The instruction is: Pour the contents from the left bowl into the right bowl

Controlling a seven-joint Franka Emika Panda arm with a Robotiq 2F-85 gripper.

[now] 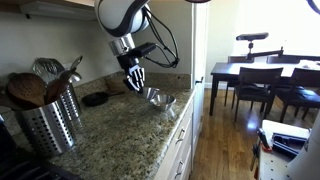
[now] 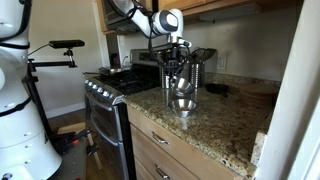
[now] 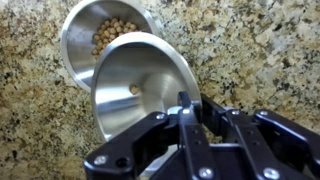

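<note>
In the wrist view my gripper (image 3: 185, 105) is shut on the rim of the right bowl (image 3: 140, 85), the wider shiny steel bowl. That bowl is tilted toward the left bowl (image 3: 100, 35) and holds only a stray bean or so. The left bowl sits just beyond it on the granite counter, with several light beans inside. In both exterior views the gripper (image 1: 134, 82) (image 2: 176, 78) hangs over the counter with the steel bowls (image 1: 156, 98) (image 2: 183, 102) close together under it. I can tell the two bowls apart there.
A steel utensil holder (image 1: 45, 122) with wooden spoons stands on the counter, and a flat black dish (image 1: 96, 99) lies behind the bowls. A stove (image 2: 108, 88) adjoins the counter. A dining table and chairs (image 1: 262, 78) stand across the room.
</note>
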